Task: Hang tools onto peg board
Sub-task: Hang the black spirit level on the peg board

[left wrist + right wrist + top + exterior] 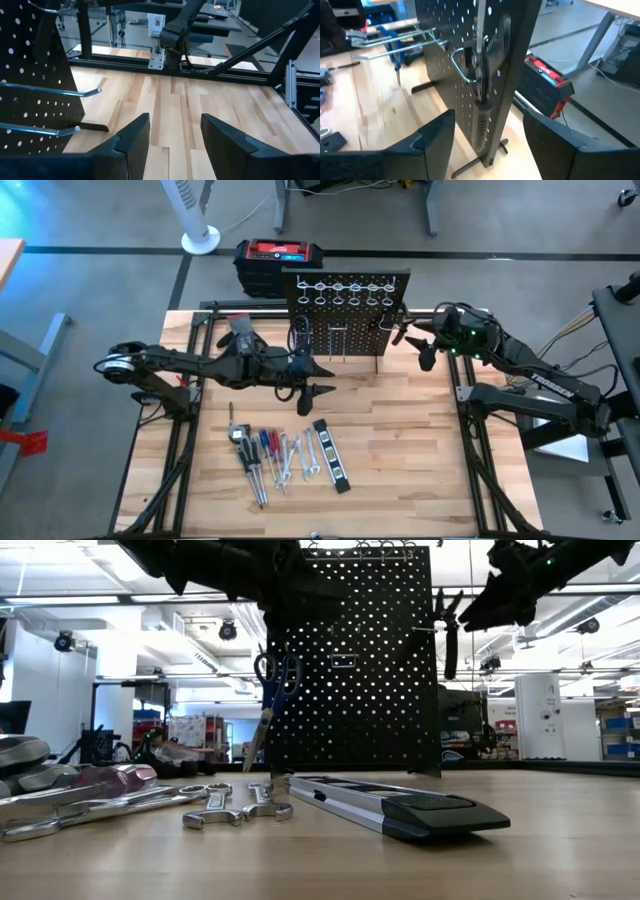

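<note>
While beside the peg board's (345, 310) right edge, right end effector (424, 352) apart, empty.

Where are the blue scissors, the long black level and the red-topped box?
Blue scissors (276, 671), low view, on the handle loops.
Black level (331, 454), high view, mid-length of the bar.
Red-topped box (279, 252), high view, on the red lid.

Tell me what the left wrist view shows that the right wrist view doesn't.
Only the left wrist view shows the left gripper, open over bare table, beside two empty silver pegs. Only the right wrist view shows the open right gripper, the dark pliers hanging at the board's edge, the blue-handled scissors and the red-topped box. Both show the peg board.
</note>
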